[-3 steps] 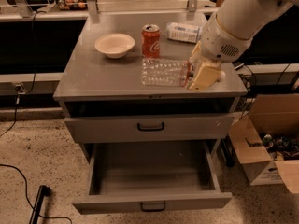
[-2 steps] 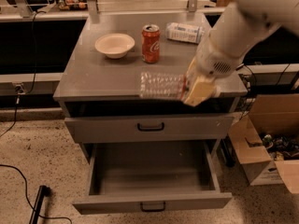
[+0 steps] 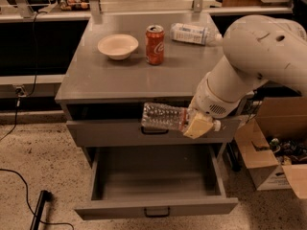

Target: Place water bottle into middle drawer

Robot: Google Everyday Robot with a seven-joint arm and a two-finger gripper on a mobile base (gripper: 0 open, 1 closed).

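Observation:
The water bottle (image 3: 163, 117) is a clear ribbed plastic bottle, held lying sideways in the air in front of the cabinet's upper drawer front. My gripper (image 3: 196, 125) is shut on its right end, where a white cap pokes out. The big white arm reaches in from the right. The middle drawer (image 3: 156, 208) is pulled open below the bottle; its grey inside is empty and its small black handle faces me.
On the cabinet top stand a cream bowl (image 3: 118, 46), a red soda can (image 3: 155, 44) and a bottle with a wide white label (image 3: 192, 33) lying down. The upper drawer front (image 3: 110, 132) is closed. A cardboard box (image 3: 276, 157) stands at the right, a black cable (image 3: 29, 186) on the floor.
My gripper has carried the water bottle off the cabinet top, forward and down, to hang in front of the upper drawer above the open middle drawer.

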